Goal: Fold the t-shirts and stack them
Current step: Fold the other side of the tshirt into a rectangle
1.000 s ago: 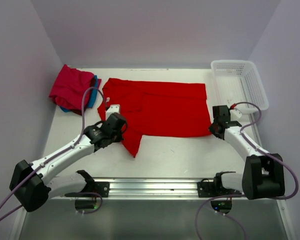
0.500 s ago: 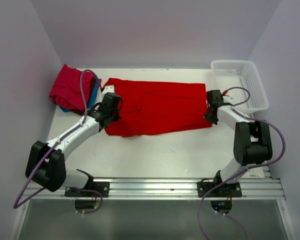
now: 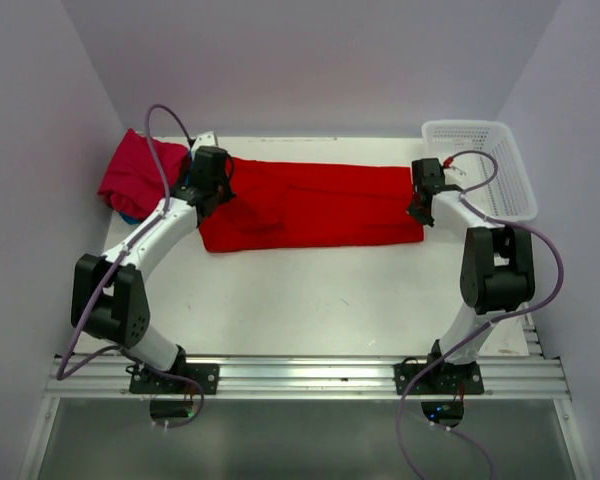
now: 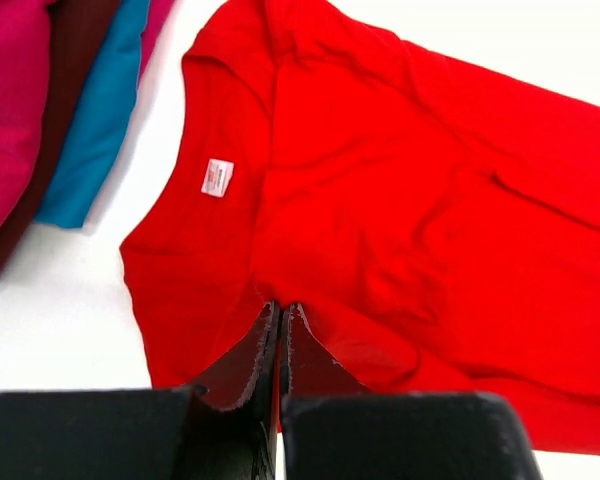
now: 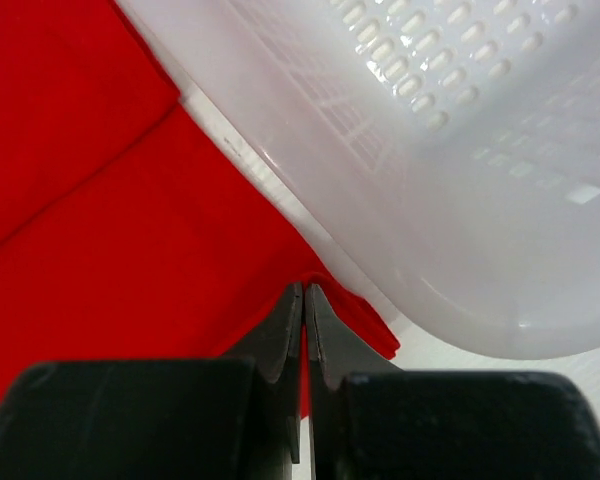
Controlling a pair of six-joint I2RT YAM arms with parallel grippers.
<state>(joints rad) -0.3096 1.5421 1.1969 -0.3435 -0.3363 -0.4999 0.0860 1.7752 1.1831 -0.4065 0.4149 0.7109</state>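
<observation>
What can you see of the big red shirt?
The red shirt is soft, bright cloth, folded into a long, wrinkled band lying flat across the far part of the table. Its collar end points left, a white label showing inside the neck. The left pincer is shut on a fold near the collar; the right pincer is shut on the hem corner, beside the basket. A pink shirt and a teal shirt lie beyond the collar.

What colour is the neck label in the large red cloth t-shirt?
The neck label is white; the left wrist view shows it best.
</observation>
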